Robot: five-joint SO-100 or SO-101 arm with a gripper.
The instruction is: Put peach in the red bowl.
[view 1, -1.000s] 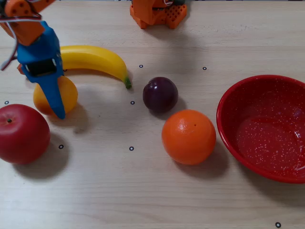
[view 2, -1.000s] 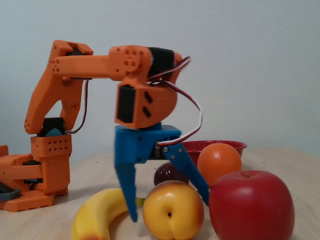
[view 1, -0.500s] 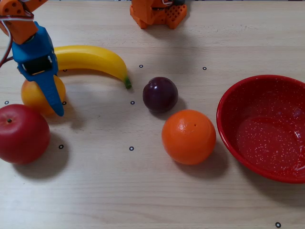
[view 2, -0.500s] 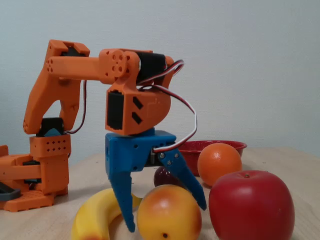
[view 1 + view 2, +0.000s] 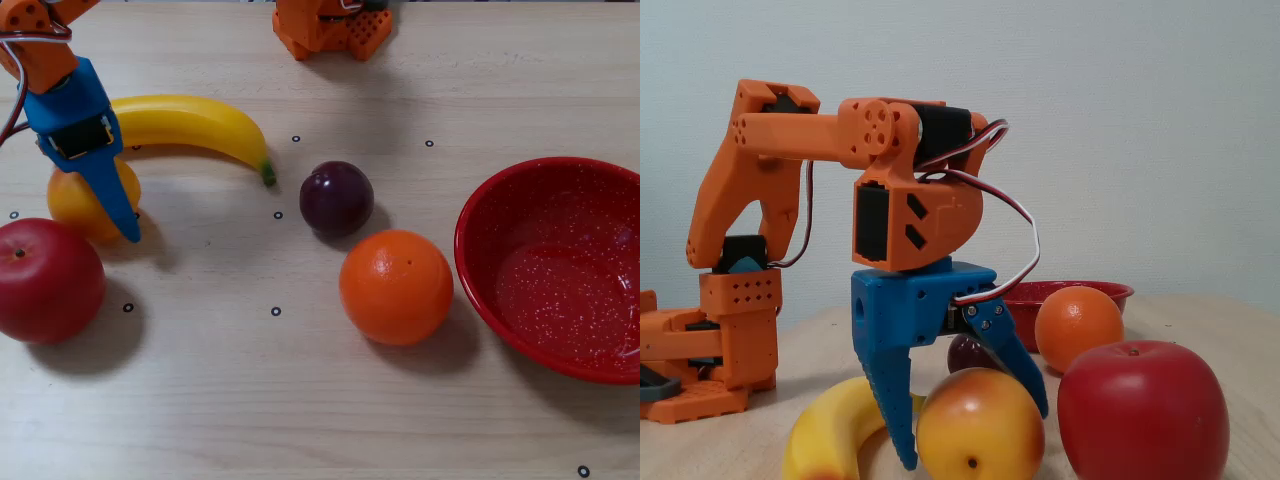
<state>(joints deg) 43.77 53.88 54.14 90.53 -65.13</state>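
The peach (image 5: 68,203) lies on the table at the far left, between the banana and the apple. In a fixed view from the side the peach (image 5: 985,405) rests on the wood with its dimple facing the camera. My blue gripper (image 5: 100,208) hangs over it from above and is open. Its fingers straddle the fruit: the long finger (image 5: 892,420) comes down on one side, the shorter finger (image 5: 1020,370) on the other. Whether they touch the skin I cannot tell. The red bowl (image 5: 480,262) stands at the far right, holding nothing.
A banana (image 5: 195,122) lies just behind the peach and a big red apple (image 5: 45,282) just in front of it. A dark plum (image 5: 337,198) and an orange (image 5: 396,287) sit between the peach and the bowl. The arm's orange base (image 5: 330,25) is at the back.
The gripper has barely moved around the peach. The peach rolled a little to the left, its dimple turning downward. The fingers now stand closer to it.
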